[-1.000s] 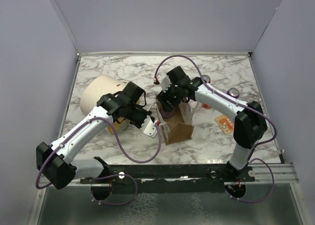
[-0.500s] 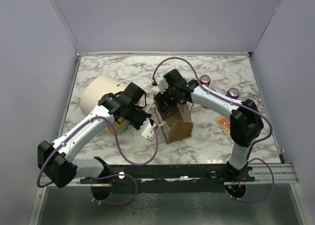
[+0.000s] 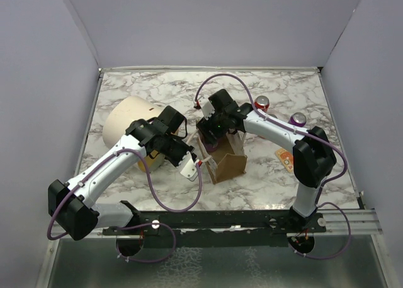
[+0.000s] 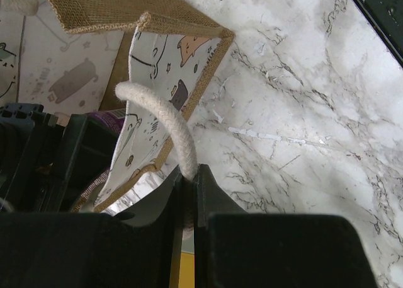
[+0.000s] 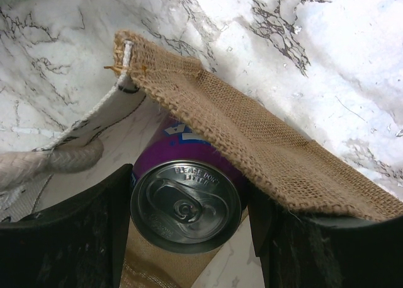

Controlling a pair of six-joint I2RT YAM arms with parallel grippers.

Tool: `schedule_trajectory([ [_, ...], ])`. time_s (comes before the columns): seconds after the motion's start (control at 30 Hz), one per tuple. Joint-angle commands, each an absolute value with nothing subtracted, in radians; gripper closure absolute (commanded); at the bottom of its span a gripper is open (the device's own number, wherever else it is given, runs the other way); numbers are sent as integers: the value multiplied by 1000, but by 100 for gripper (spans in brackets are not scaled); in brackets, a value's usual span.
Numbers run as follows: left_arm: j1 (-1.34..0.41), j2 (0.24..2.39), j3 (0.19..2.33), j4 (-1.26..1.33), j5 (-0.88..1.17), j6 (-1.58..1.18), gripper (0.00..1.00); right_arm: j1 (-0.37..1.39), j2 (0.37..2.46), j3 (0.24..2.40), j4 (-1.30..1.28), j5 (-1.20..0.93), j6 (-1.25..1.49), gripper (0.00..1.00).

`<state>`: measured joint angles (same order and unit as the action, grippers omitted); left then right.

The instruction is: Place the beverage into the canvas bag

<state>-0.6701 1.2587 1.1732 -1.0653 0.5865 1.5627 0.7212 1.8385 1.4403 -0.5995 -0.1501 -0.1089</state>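
Observation:
The canvas bag (image 3: 228,162) stands open mid-table, tan burlap with a printed white lining. My left gripper (image 3: 191,166) is shut on its cream rope handle (image 4: 165,119) and holds the near side open; its jaws (image 4: 191,178) pinch the rope. My right gripper (image 3: 211,132) is over the bag's mouth, shut on a purple beverage can (image 5: 182,209). The can is upright, partly under the burlap rim (image 5: 252,143) and inside the opening. A purple sliver of the can shows in the left wrist view (image 4: 108,115), beside the right gripper's black body.
A large cream cylinder (image 3: 129,121) with a yellow-orange end lies at the left, under my left arm. Two more cans (image 3: 262,102) (image 3: 298,118) stand at the back right. An orange packet (image 3: 287,159) lies at the right. Grey walls enclose the marble table (image 3: 157,86).
My right gripper has barely moved, still holding the can in the bag's mouth. The left gripper has kept hold of the handle and barely moved.

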Motion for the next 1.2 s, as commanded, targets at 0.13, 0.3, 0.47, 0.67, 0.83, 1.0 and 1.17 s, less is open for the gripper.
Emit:
schedule_trajectory([
  [0.13,-675,1261,1166,-1083,591,1584,100,732,1863,1458,-571,-197,-104,67],
  [0.3,-675,1267,1173,-1085,594,1585,100,732,1866,1476,-583,-219,-104,59],
  [0.47,-675,1267,1171,-1086,596,1586,100,732,1868,1500,-593,-223,-114,48],
  [0.67,-675,1260,1157,-1081,590,1586,100,731,1853,1505,-593,-218,-125,33],
  [0.83,-675,1259,1154,-1079,587,1586,100,732,1840,1511,-593,-215,-132,24],
  [1.0,-675,1261,1153,-1075,589,1587,100,732,1834,1516,-601,-207,-140,19],
  [1.17,-675,1259,1149,-1076,585,1587,100,732,1811,1513,-598,-183,-150,18],
])
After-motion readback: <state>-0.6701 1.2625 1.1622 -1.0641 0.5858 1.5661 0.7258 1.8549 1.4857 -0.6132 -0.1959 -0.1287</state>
